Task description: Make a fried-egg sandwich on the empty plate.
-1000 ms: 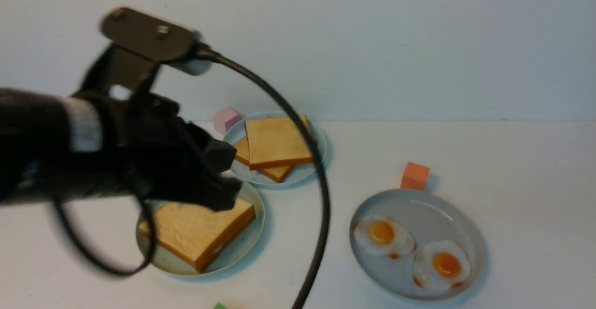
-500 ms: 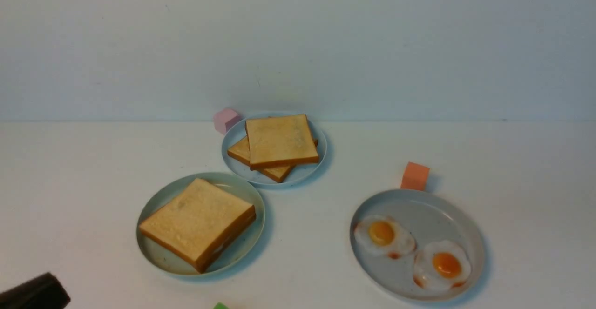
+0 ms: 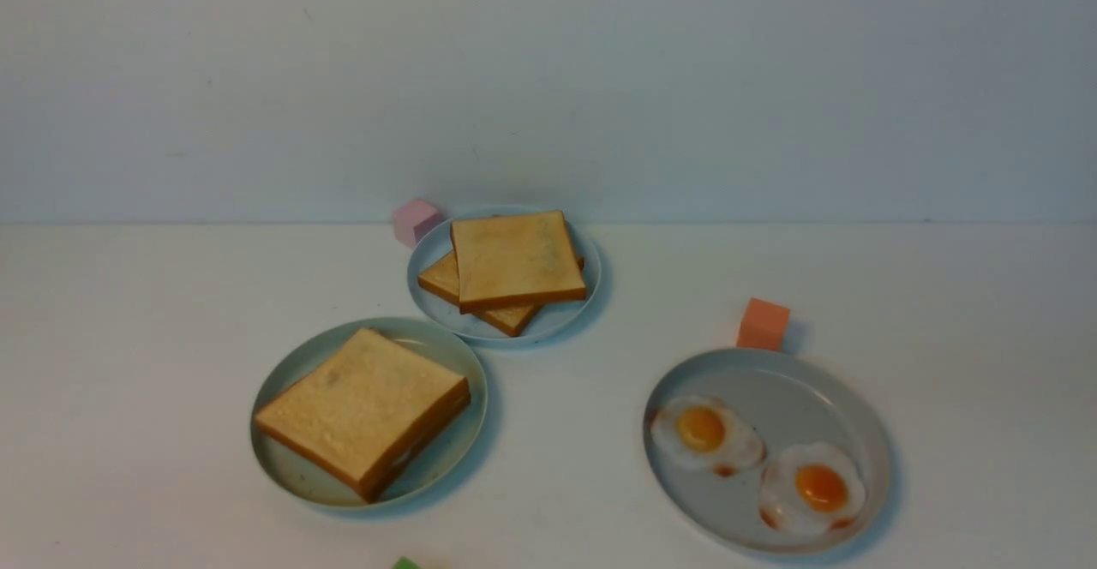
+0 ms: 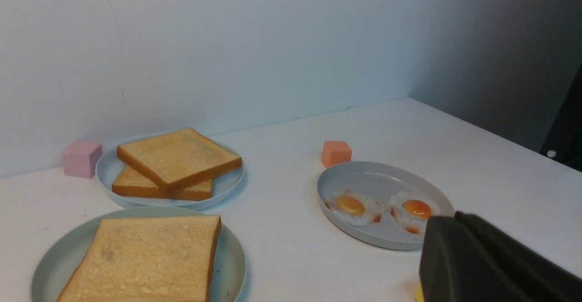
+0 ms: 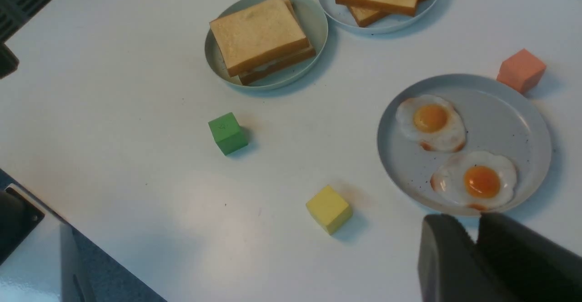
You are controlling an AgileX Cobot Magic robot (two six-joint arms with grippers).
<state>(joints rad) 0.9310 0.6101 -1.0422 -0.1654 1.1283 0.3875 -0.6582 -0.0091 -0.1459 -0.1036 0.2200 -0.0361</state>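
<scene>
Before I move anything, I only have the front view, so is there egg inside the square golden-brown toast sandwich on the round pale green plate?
Observer: Yes, the right wrist view shows a strip of white filling between the slices of the golden-brown toast sandwich, on the round pale green plate; the yolk is hidden.
Operator: What is the small green thing at my lower edge?
Observer: A green cube, standing on the white table.
Operator: Anything below my picture?
Observer: A yellow cube, between the green cube and the round grey plate with two fried eggs.
</scene>
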